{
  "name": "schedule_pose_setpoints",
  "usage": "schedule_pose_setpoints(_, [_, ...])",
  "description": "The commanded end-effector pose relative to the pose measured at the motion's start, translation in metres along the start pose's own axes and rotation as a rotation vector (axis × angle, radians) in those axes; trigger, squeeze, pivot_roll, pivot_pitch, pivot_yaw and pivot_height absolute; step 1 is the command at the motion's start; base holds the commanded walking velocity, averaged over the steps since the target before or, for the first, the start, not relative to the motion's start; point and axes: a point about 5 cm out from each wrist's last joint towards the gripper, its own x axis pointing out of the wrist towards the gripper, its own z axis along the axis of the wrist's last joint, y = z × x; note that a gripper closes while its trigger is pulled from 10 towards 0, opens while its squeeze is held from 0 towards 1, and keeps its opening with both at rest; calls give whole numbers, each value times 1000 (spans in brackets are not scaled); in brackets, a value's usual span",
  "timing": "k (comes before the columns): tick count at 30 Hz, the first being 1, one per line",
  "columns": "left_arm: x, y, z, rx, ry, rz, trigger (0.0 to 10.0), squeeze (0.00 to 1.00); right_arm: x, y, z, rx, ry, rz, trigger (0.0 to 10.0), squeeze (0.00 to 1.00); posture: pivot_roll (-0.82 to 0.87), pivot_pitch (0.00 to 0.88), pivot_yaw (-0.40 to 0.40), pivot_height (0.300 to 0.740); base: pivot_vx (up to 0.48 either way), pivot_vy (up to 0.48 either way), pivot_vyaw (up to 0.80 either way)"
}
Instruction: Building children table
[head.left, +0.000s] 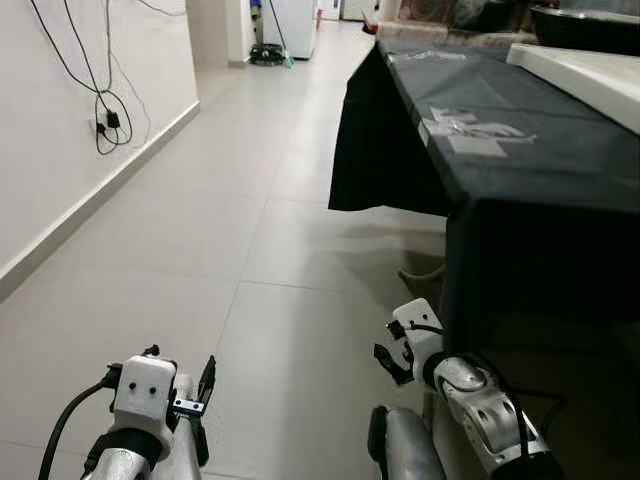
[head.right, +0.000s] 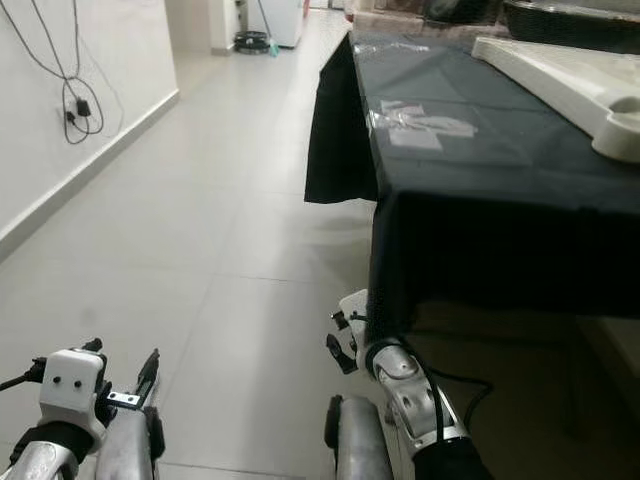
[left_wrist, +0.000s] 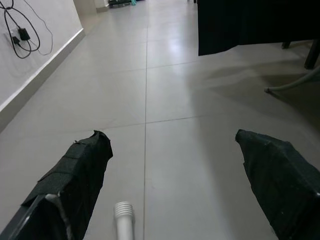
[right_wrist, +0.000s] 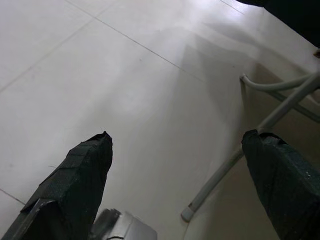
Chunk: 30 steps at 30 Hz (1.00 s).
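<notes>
A white tabletop panel (head.right: 560, 70) with a round leg socket (head.right: 622, 135) lies on the black-covered table (head.right: 470, 200) to my right. Both arms hang low in front of me over the tiled floor. In its wrist view, my left gripper (left_wrist: 172, 136) is open, its black fingers (left_wrist: 82, 170) wide apart with only floor between them. My right gripper (right_wrist: 177, 136) is open too and holds nothing. It hangs beside the table's corner, above the table's grey metal legs (right_wrist: 225, 175). A white ribbed tube end (left_wrist: 123, 220) shows low in the left wrist view.
A white wall with a skirting board runs along my left, with black cables and a socket (head.left: 105, 125). The black cloth hangs down short of the floor at the table's far corner (head.left: 375, 150). A taped plastic packet (head.left: 470, 130) lies on the cloth. The tiled corridor stretches ahead.
</notes>
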Motion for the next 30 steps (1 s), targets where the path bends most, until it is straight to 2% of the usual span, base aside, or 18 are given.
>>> schedule_pose_setpoints(1, [-2, 0, -4, 5, 16, 3, 10000, 0, 0, -9, -1, 2, 2, -49, 10000, 0, 4, 0, -95, 396, 0, 0, 0])
schedule_pose_setpoints(5, [-3, 1, -6, 7, 22, 3, 10000, 0, 0, -14, 1, 13, -7, -78, 10000, 0, 1, 0, -95, 386, 0, 0, 0])
schedule_pose_setpoints(7, [-4, 3, -8, 14, 29, 11, 10000, 0, -1, -18, 5, 26, -30, -107, 10000, 0, 1, 0, -96, 376, 0, 0, 0])
schedule_pose_setpoints(8, [-4, 8, -8, 26, 34, 39, 10000, 0, -2, -21, 12, 52, -75, -127, 10000, 0, 1, 0, -98, 366, 0, 0, 0])
schedule_pose_setpoints(10, [-4, 8, -8, 26, 34, 39, 10000, 0, -2, -21, 12, 52, -75, -127, 10000, 0, 1, 0, -98, 366, 0, 0, 0])
schedule_pose_setpoints(11, [-5, 15, -9, 40, 38, 76, 10000, 0, -3, -23, 20, 77, -124, -143, 10000, 0, 1, 0, -100, 361, 0, 0, 0])
schedule_pose_setpoints(12, [-5, 15, -9, 40, 38, 76, 10000, 0, -3, -23, 20, 77, -124, -143, 10000, 0, 1, 0, -100, 361, 0, 0, 0])
schedule_pose_setpoints(13, [-8, 25, -11, 60, 54, 127, 10000, 0, -4, -26, 26, 99, -167, -166, 10000, 0, 2, 0, -104, 356, 0, 0, 0])
schedule_pose_setpoints(14, [-8, 25, -11, 60, 54, 127, 10000, 0, -4, -26, 26, 99, -167, -166, 10000, 0, 2, 0, -104, 356, 0, 0, 0])
schedule_pose_setpoints(16, [-16, 44, -17, 103, 93, 225, 10000, 0, -7, -35, 35, 148, -226, -228, 10000, 0, 6, 0, -112, 346, 0, 0, 0])
schedule_pose_setpoints(18, [-19, 50, -18, 117, 105, 252, 10000, 0, -8, -39, 37, 162, -238, -247, 10000, 0, 6, 0, -113, 341, 0, 0, 0])
schedule_pose_setpoints(21, [-30, 73, -21, 150, 133, 357, 10000, 0, -13, -52, 51, 264, -339, -310, 10000, 0, 9, 0, -118, 326, 0, 0, 0])
schedule_pose_setpoints(25, [-35, 82, -23, 165, 144, 391, 10000, 0, -16, -50, 62, 280, -398, -297, 10000, 0, 9, 0, -121, 306, 0, 0, 0])
schedule_pose_setpoints(30, [-40, 87, -23, 175, 151, 406, 10000, 0, -15, -45, 62, 270, -406, -278, 10000, 0, 11, 0, -126, 300, 0, 0, 0])
